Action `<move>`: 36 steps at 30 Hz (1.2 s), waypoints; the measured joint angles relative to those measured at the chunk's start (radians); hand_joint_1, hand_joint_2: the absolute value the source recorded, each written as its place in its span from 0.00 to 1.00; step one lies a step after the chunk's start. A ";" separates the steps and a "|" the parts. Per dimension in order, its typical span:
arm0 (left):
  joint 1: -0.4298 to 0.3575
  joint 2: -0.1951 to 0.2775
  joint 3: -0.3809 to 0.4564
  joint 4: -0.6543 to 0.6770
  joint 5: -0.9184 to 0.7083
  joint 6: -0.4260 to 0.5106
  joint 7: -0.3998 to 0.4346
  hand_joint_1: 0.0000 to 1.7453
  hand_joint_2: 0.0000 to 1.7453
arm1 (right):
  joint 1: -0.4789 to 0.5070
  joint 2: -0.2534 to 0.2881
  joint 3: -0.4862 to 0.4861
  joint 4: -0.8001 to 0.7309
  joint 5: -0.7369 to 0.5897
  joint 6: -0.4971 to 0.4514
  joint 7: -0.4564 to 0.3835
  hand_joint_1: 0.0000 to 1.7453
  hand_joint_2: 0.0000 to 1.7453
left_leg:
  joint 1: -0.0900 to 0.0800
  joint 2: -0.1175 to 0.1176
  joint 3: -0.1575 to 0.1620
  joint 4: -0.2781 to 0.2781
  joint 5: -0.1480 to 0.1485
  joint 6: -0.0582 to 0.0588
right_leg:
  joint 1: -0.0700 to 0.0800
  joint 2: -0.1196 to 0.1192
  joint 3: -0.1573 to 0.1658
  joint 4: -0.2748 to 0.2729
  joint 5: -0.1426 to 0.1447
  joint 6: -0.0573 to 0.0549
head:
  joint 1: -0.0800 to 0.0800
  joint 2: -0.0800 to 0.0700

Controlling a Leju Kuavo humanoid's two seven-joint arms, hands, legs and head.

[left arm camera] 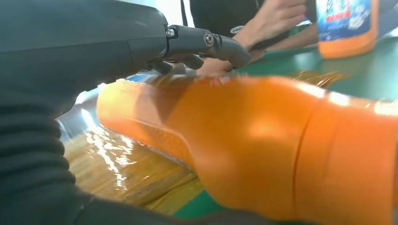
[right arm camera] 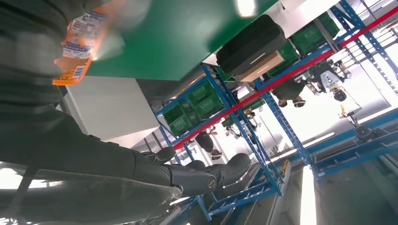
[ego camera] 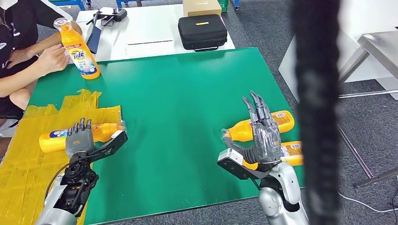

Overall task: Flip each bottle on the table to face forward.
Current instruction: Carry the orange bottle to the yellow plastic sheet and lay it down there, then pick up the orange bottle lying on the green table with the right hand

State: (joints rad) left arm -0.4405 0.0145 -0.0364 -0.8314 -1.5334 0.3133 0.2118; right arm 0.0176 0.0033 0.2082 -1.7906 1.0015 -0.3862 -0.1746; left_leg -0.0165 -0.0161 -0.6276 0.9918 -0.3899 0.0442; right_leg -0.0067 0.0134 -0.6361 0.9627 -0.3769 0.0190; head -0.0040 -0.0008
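An orange bottle (ego camera: 52,139) lies on its side on the yellow tape patch (ego camera: 28,173) at the table's left. My left hand (ego camera: 80,139) rests over its middle, fingers stretched straight across the top of the bottle (left arm camera: 263,140). At the right, two orange bottles lie flat: one (ego camera: 239,131) with its cap toward the centre, another (ego camera: 294,153) nearer the edge. My right hand (ego camera: 263,133) is raised above them, fingers spread upward, holding nothing. A person's hand (ego camera: 51,58) is beside an upright Tide bottle (ego camera: 80,54) at the far left corner.
The green table (ego camera: 178,93) is bare across its middle. Behind it a white table (ego camera: 141,28) carries a black case (ego camera: 202,32) and a cardboard box (ego camera: 202,7). A dark blurred vertical bar (ego camera: 314,112) hangs close to the camera at right.
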 joint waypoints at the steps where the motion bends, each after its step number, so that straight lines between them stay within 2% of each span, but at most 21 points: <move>1: 0.001 -0.007 0.014 0.000 0.021 0.017 -0.030 0.00 0.00 | 0.001 0.001 -0.002 0.000 0.003 0.000 0.001 0.00 0.00 | 0.000 0.000 0.000 0.000 0.000 0.000 | 0.000 0.000 0.000 0.000 0.000 0.000 | 0.000 0.000; 6: 0.038 -0.059 0.077 -0.061 0.269 0.092 -0.259 0.00 0.00 | 0.007 0.005 -0.017 0.000 0.051 0.001 0.005 0.00 0.00 | 0.000 0.000 0.000 0.000 0.000 0.000 | 0.000 0.000 0.000 0.000 0.000 0.000 | 0.000 0.000; 8: 0.072 -0.083 0.089 -0.139 0.452 0.127 -0.388 0.00 0.00 | 0.010 0.003 -0.025 0.000 0.091 -0.008 0.006 0.00 0.00 | 0.000 0.001 0.000 0.000 0.000 0.000 | 0.000 0.000 0.000 0.000 0.000 0.000 | 0.000 0.000; 11: 0.132 -0.121 0.095 -0.297 0.807 0.197 -0.623 0.00 0.00 | 0.010 0.000 -0.045 0.002 0.126 -0.050 0.000 0.00 0.00 | -0.001 0.000 -0.001 0.000 -0.001 0.001 | 0.000 0.000 0.000 0.000 0.000 0.000 | 0.000 0.000; 13: 0.173 -0.144 0.094 -0.412 1.008 0.211 -0.733 0.00 0.00 | 0.004 -0.002 -0.065 0.009 0.118 -0.088 -0.019 0.00 0.00 | -0.001 0.000 -0.001 0.000 -0.001 0.001 | 0.000 0.000 0.000 0.000 0.000 0.000 | 0.000 0.000; 15: 0.209 -0.161 0.091 -0.508 1.102 0.210 -0.779 0.00 0.00 | -0.004 -0.005 -0.082 0.020 0.109 -0.112 -0.034 0.00 0.50 | -0.001 0.000 -0.001 0.000 -0.002 0.001 | 0.000 0.000 0.000 0.000 -0.001 0.001 | 0.000 0.000; 17: 0.233 -0.171 0.086 -0.572 1.127 0.209 -0.793 0.00 0.00 | -0.010 -0.007 -0.093 0.029 0.106 -0.118 -0.041 0.00 1.00 | -0.001 -0.001 -0.001 0.000 -0.002 0.002 | 0.000 0.000 0.000 -0.001 -0.001 0.001 | 0.000 0.000; 21: 0.267 -0.180 0.074 -0.657 1.249 0.190 -0.847 0.00 1.00 | -0.027 -0.007 -0.113 0.051 0.099 -0.125 -0.052 0.00 1.00 | -0.001 0.000 0.000 0.000 -0.001 0.002 | 0.000 0.000 0.000 0.000 -0.001 0.001 | 0.000 0.000; 27: 0.298 -0.184 0.047 -0.731 1.373 0.159 -0.886 0.00 1.00 | -0.098 -0.023 -0.175 0.132 0.095 -0.066 -0.046 0.00 1.00 | -0.001 -0.001 0.000 0.000 0.000 0.002 | 0.000 0.000 0.001 0.000 0.000 0.001 | 0.000 0.000; 32: 0.302 -0.184 0.031 -0.735 1.459 0.071 -0.882 0.00 1.00 | -0.156 -0.059 -0.212 0.213 0.066 0.131 -0.016 0.00 1.00 | -0.001 -0.001 0.000 0.000 0.000 0.002 | -0.001 0.000 0.001 0.000 0.000 0.002 | 0.000 0.000; 36: 0.302 -0.184 0.021 -0.733 1.488 0.026 -0.881 0.00 1.00 | -0.210 -0.099 -0.248 0.293 0.055 0.202 -0.010 0.00 1.00 | -0.002 -0.002 0.000 0.000 0.000 0.002 | -0.001 0.000 0.001 0.000 0.000 0.002 | 0.000 0.000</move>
State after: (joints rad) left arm -0.1383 -0.1699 -0.0151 -1.5646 -0.0451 0.3388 -0.6696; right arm -0.1921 -0.0953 -0.0399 -1.4972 1.0565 -0.1844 -0.1844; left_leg -0.0182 -0.0177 -0.6278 0.9921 -0.3903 0.0466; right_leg -0.0079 0.0131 -0.6349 0.9623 -0.3765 0.0213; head -0.0040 -0.0008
